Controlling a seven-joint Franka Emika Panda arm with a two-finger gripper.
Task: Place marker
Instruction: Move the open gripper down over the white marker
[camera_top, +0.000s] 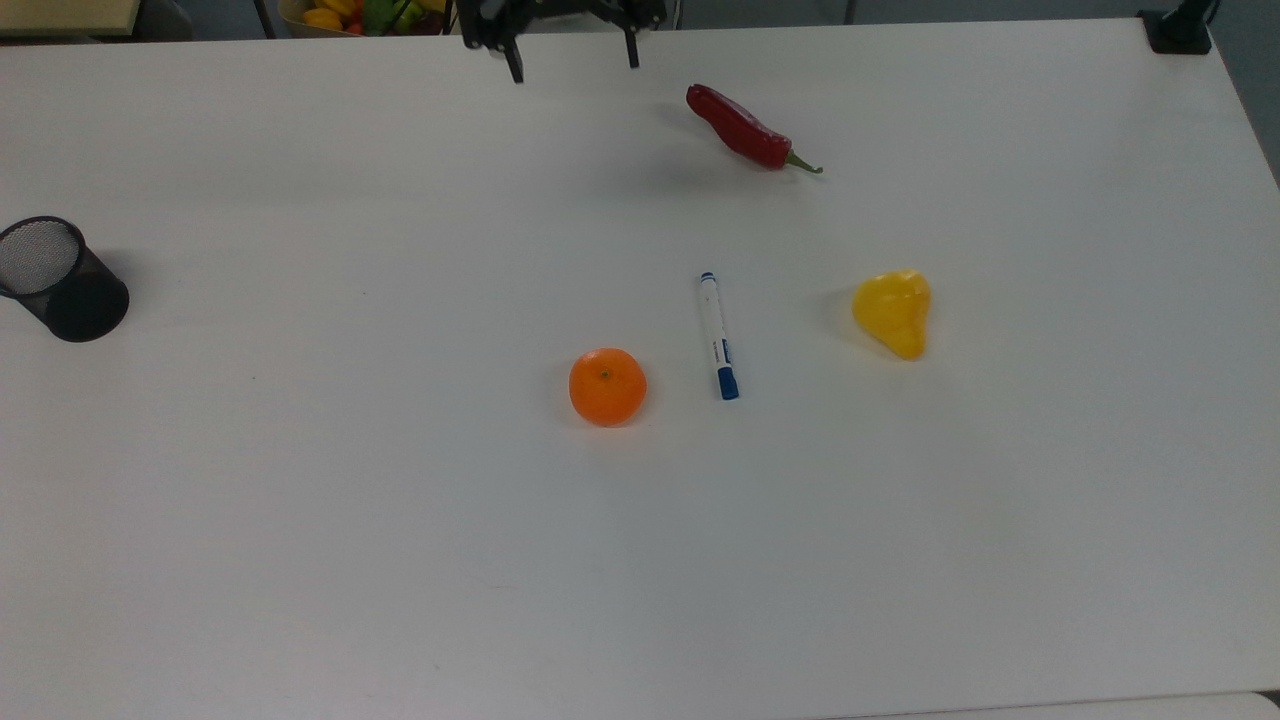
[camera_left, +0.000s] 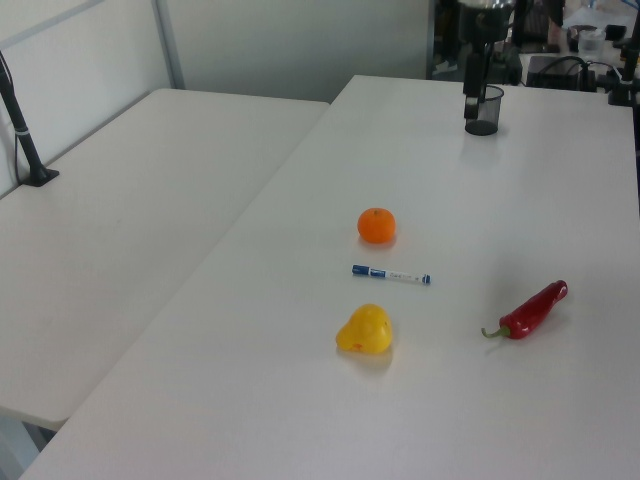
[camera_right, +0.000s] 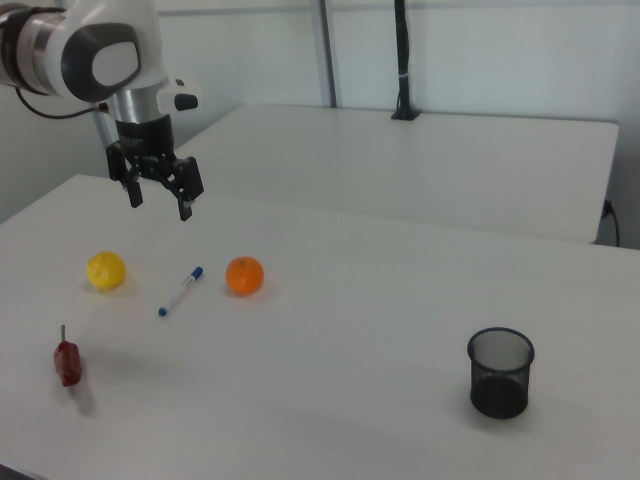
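White table (camera_top: 300, 500) bears one marker (camera_top: 718, 335), one orange (camera_top: 607, 386), one chilli (camera_top: 745, 130).

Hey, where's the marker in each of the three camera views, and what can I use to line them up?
Top view: the marker lies near the table's middle, blue cap toward the bottom.
Left view: it lies crosswise, between orange above and yellow fruit below.
Right view: it lies slanted, left of the orange.
Shared landmark: the orange, right beside the marker everywhere.
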